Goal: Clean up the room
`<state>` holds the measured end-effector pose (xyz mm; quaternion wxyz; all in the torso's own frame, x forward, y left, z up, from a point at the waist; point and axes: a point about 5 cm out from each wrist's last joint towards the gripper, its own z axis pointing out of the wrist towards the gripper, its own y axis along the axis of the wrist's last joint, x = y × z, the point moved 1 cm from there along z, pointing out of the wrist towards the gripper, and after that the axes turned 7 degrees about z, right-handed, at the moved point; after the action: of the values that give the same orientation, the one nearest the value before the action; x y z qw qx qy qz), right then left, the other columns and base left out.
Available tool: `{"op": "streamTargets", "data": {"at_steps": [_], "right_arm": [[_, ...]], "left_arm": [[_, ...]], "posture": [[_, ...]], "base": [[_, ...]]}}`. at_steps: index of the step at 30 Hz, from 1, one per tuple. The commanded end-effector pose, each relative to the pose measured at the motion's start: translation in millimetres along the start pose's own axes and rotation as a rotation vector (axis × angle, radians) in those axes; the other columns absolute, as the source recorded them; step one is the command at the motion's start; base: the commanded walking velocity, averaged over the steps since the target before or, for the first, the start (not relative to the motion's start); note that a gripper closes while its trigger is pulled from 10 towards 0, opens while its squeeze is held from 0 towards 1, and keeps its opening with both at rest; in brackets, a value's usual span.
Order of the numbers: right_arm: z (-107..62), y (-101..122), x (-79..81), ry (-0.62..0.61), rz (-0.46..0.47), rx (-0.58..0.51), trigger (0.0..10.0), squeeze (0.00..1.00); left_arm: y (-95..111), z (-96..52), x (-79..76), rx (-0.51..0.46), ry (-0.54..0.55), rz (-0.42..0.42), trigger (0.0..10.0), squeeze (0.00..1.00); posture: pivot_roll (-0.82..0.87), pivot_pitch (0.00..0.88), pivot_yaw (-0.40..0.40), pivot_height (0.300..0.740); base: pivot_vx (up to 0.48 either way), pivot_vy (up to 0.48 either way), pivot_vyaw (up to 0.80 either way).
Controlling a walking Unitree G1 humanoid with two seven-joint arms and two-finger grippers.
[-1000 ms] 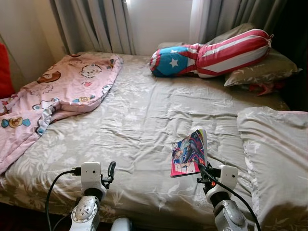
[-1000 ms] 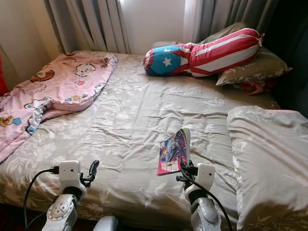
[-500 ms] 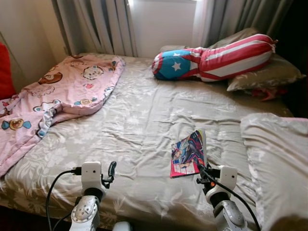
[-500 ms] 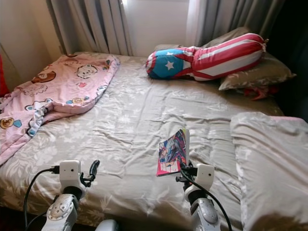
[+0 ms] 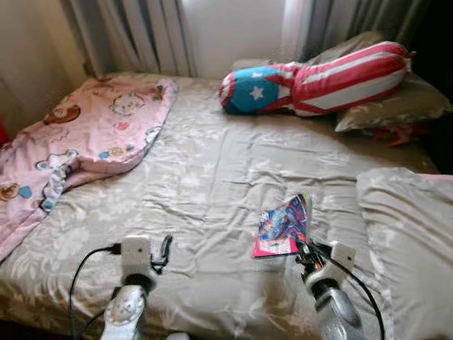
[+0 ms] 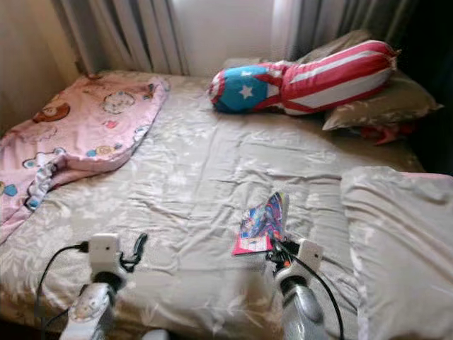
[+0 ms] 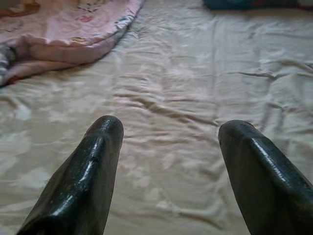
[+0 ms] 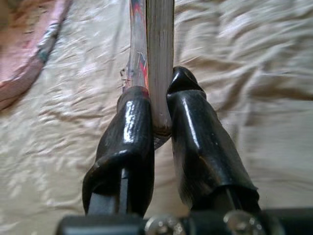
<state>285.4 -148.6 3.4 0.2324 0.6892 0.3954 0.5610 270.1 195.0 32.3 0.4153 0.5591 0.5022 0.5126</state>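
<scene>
The right gripper (image 8: 159,122) is clamped tight on the lower edge of a colourful comic book (image 5: 284,224), its two black fingers (image 8: 128,132) pressing the thin spine from both sides. The book stands nearly upright above the gripper, held just over the grey floral bedsheet (image 5: 205,177). Beside that gripper, further to the robot's right, lies a grey pillow (image 5: 410,234). Well ahead of it rests a star-and-stripes bolster (image 5: 311,78) against another pillow. The left gripper (image 7: 168,147) hovers over the sheet with fingers spread wide and empty; ahead of it and to its left lies a pink cartoon blanket (image 5: 85,134).
</scene>
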Motion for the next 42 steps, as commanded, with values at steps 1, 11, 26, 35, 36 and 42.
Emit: {"op": "streamTargets", "data": {"at_steps": [1,11,26,35,36,42], "right_arm": [[0.2,-1,-8.1,-0.025,0.016,0.009,10.0,0.00],[17.0,0,-6.4,-0.020,0.207,0.100,10.0,0.00],[-6.2,-11,-56.7,-0.291,0.245,0.187,10.0,0.00],[-15.3,-7,-74.2,-0.348,0.185,0.218,10.0,0.00],[-17.2,-7,-77.0,-0.362,0.176,0.224,10.0,0.00],[-19.4,-6,-80.5,-0.380,0.184,0.219,10.0,0.00]], "left_arm": [[-1,-3.6,-0.8,0.004,-0.008,-0.006,10.0,0.00],[-2,-20.9,9.2,0.017,-0.032,0.044,10.0,0.00],[-1,-50.6,19.5,0.069,-0.079,0.098,10.0,0.00],[1,-56.6,17.0,0.092,-0.101,0.099,10.0,0.00],[1,-56.9,16.7,0.094,-0.103,0.100,10.0,0.00],[1,-57.1,16.4,0.101,-0.106,0.100,10.0,0.00]], "posture": [[0.03,0.010,0.006,0.657],[0.10,0.075,0.035,0.657],[0.17,0.175,0.076,0.657],[0.16,0.184,0.083,0.657],[0.16,0.184,0.083,0.657],[0.16,0.184,0.083,0.657]], "base": [[0.000,0.000,0.00],[0.000,0.000,0.00],[0.000,0.000,0.00],[0.000,0.000,0.00],[0.000,0.000,0.00],[0.000,0.000,0.00]]}}
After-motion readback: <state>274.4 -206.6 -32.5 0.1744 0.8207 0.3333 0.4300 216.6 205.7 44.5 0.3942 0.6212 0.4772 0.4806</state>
